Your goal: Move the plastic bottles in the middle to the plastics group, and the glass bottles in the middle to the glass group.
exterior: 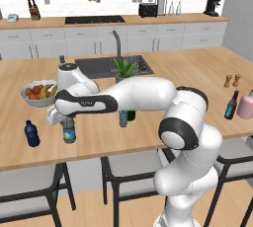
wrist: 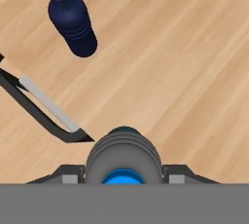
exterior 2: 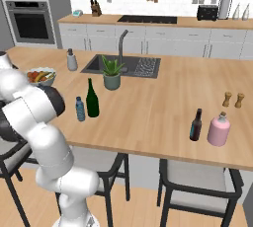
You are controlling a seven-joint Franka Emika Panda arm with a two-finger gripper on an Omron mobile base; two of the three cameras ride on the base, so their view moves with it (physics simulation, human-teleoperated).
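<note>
A small clear water bottle point(exterior: 69, 132) with a blue label is held upright in the air above the front left of the wooden island, and my gripper point(exterior: 66, 120) is shut on its upper part. In the hand view the same bottle point(wrist: 123, 156) sits between my fingertips point(wrist: 68, 174), seen from above. The solid dark-blue bottle point(exterior: 32, 133) of the plastics group point(wrist: 72, 21) stands a short way to its left. A second water bottle point(exterior 2: 80, 109) and the tall green glass bottle point(exterior 2: 92, 98) stand together mid-counter. The slim dark bottle with a blue label point(exterior 2: 196, 125) is far right.
A pink bottle point(exterior 2: 219, 129) and two wooden shakers point(exterior 2: 233, 99) stand near the dark bottle. A fruit bowl point(exterior: 38, 93), a potted plant point(exterior 2: 112, 73) and the sink point(exterior 2: 123, 65) lie behind. The counter's front edge and a stool frame point(wrist: 44, 106) are close to the held bottle.
</note>
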